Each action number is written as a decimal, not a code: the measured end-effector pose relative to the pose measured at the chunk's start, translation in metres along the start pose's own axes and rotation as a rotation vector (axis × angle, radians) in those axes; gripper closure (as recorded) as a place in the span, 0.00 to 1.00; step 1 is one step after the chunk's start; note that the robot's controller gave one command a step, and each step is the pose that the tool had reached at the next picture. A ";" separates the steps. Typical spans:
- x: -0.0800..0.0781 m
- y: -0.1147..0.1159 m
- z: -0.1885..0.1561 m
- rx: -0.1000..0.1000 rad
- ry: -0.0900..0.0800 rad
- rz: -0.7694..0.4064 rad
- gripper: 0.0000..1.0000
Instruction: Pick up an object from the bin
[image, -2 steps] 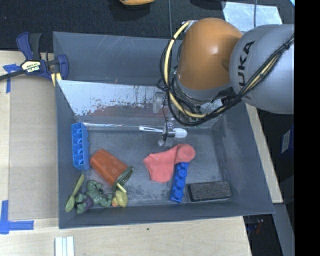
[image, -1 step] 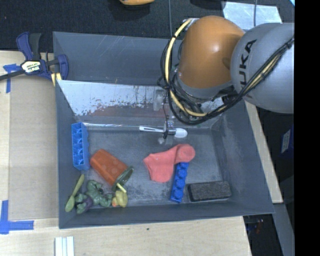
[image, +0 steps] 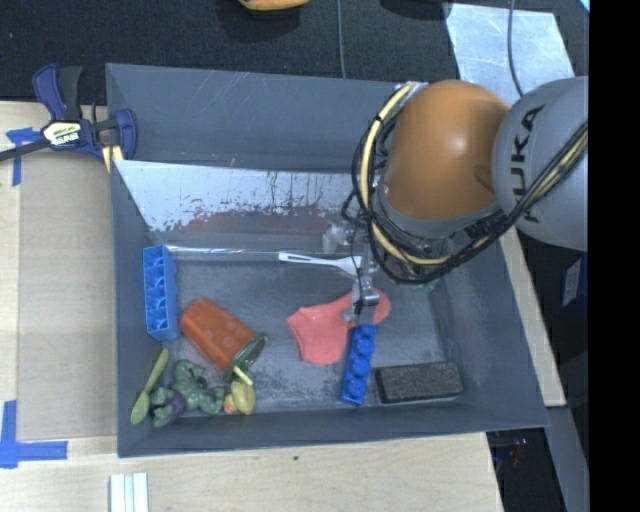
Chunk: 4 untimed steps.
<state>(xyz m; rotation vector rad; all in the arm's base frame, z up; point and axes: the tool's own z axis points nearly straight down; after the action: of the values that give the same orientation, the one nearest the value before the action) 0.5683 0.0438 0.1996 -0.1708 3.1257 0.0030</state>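
The claw (image: 366, 308) hangs low in the grey bin (image: 300, 436), a little right of the middle of its floor, under the orange cover (image: 440, 150) of the arm. Its tip is at the right edge of a flat pink soft piece (image: 320, 334) and just above the upper end of a long blue brick (image: 358, 364). I cannot tell if it touches either of them, or if the claw is spread or pressed together.

The blue brick lies near the front wall, and a dark grey block (image: 418, 381) is just beside it toward the front right corner. An orange-brown cup (image: 215, 332) lies left of the pink piece. Another blue brick (image: 158, 290) lies along the left wall. A small heap of toy vegetables (image: 195, 392) is in the front left corner.
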 end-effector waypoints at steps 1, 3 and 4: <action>0.028 0.013 0.024 0.003 0.006 0.057 0.00; 0.040 0.005 0.103 0.000 0.004 0.242 0.00; 0.039 -0.007 0.128 0.004 -0.003 0.248 1.00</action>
<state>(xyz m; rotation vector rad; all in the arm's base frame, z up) 0.5321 0.0332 0.0716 0.2174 3.1198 -0.0001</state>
